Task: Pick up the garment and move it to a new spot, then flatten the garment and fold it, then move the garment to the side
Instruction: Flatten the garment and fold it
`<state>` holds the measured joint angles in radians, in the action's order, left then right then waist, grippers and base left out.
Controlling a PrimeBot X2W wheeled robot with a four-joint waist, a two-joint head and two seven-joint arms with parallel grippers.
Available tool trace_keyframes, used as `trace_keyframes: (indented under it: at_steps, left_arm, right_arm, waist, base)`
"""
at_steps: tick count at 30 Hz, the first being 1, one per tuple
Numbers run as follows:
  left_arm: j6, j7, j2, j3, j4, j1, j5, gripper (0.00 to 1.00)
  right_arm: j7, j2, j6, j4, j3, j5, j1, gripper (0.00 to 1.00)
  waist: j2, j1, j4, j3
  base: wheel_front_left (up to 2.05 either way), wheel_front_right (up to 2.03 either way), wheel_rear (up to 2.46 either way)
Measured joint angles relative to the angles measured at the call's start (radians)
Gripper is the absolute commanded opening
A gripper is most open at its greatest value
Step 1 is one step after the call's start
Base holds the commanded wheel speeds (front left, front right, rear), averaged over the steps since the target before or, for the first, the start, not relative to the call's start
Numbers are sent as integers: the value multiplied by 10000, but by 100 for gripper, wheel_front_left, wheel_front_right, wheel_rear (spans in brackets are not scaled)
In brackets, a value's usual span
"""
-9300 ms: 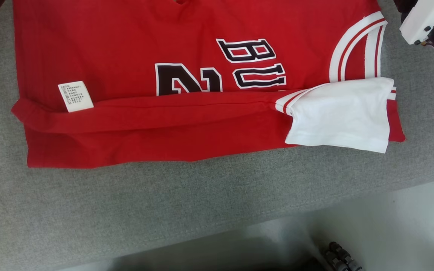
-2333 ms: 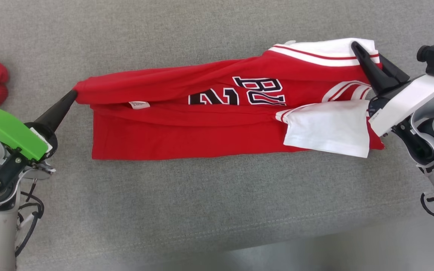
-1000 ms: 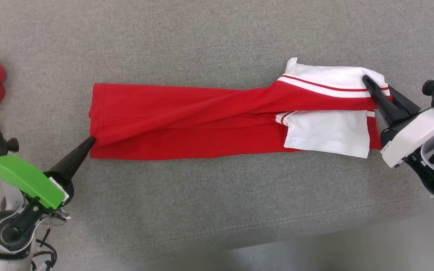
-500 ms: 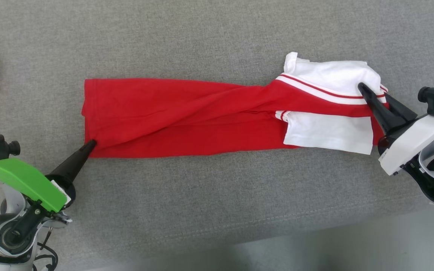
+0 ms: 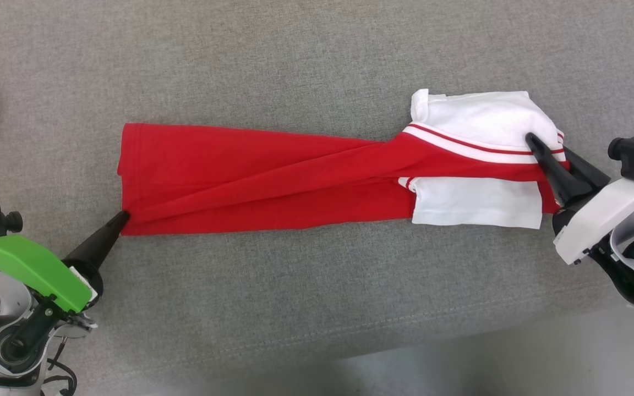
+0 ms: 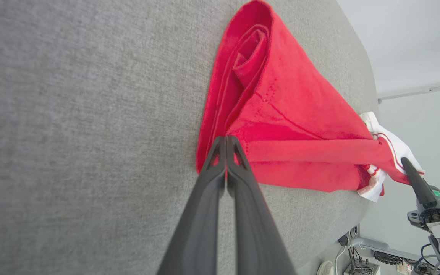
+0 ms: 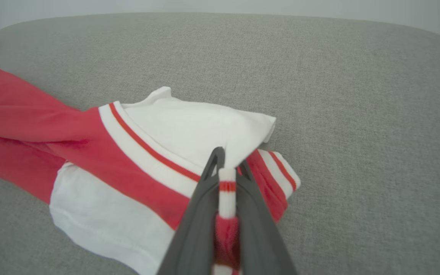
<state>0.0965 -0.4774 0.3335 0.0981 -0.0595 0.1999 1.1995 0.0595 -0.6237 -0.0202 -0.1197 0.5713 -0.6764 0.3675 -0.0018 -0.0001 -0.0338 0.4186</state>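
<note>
Midway through the fold: the red jersey with white sleeves and striped trim (image 5: 273,176) lies lengthwise on the grey woven fabric surface (image 5: 317,60), its long sides turned in to form a narrow band. The left gripper (image 5: 123,216), fingers pressed together, pinches the near hem corner. The right gripper (image 7: 227,157) is clamped on the red-and-white striped trim at the sleeve end, which shows between its fingers. Judged done: relocation, flattening and the lengthwise folds. Judged remaining: letting go of the upper layer, smoothing its diagonal crease, a crosswise fold, and moving the jersey to the side.
</note>
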Motion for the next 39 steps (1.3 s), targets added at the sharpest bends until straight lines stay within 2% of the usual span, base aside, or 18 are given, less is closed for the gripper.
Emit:
trace_keyframes:
  at_steps: [1, 2, 3, 6, 10, 15, 17, 18, 19, 39]
  left_arm:
    - [0, 0, -2, 6, 0, 0, 0, 0]
    - [0, 0, -6, 12, 2, 0, 0, 0]
    - [0, 0, -10, 17, 10, 0, 0, 0]
    - [2, 2, -33, 50, 35, 0, 0, 0]
    - [2, 2, -67, 100, 92, 1, 0, 4]
    - [2, 2, -121, 234, 148, 2, -4, 27]
    - [2, 48, -142, 274, 205, 2, -36, 49]
    - [2, 111, -159, 272, 251, 3, -107, 80]
    - [2, 117, -174, 272, 303, 3, -190, 100]
    - [6, 115, -558, 736, 1007, 69, -347, 100]
  right_arm:
    - [0, 13, 40, 2, 0, 0, -13, 44]
    - [0, 29, 48, 2, -2, 0, -14, 58]
    - [0, 44, 50, 2, -8, 0, -14, 84]
    - [0, 119, 59, 4, -27, -2, -13, 100]
    - [0, 272, 132, 8, -94, -81, -10, 100]
    - [-33, 341, 219, -44, -184, -217, 34, 100]
    - [-35, 345, 221, -94, -213, -221, 51, 100]
    - [-50, 355, 221, -121, -224, -259, 79, 100]
    - [-79, 382, 221, -144, -251, -341, 120, 100]
    - [-848, 587, 305, -734, -591, -1124, 630, 100]
  waist:
    - [0, 0, 3, -6]
    - [0, 0, 7, -14]
    - [0, 0, 14, -21]
    - [0, 1, 38, -46]
    - [0, 1, 80, -65]
    - [0, 1, 137, -78]
    - [0, 1, 159, -90]
    - [0, 1, 170, -99]
    - [0, 1, 180, -107]
    - [0, 1, 753, -135]
  base:
    - [0, 0, 0]
    - [0, 0, 0]
    - [0, 0, 0]
    - [0, 0, 0]
    - [0, 0, 0]
    - [0, 0, 0]
    - [0, 0, 0]
    - [0, 0, 0]
    - [0, 0, 0]
    - [0, 0, 0]
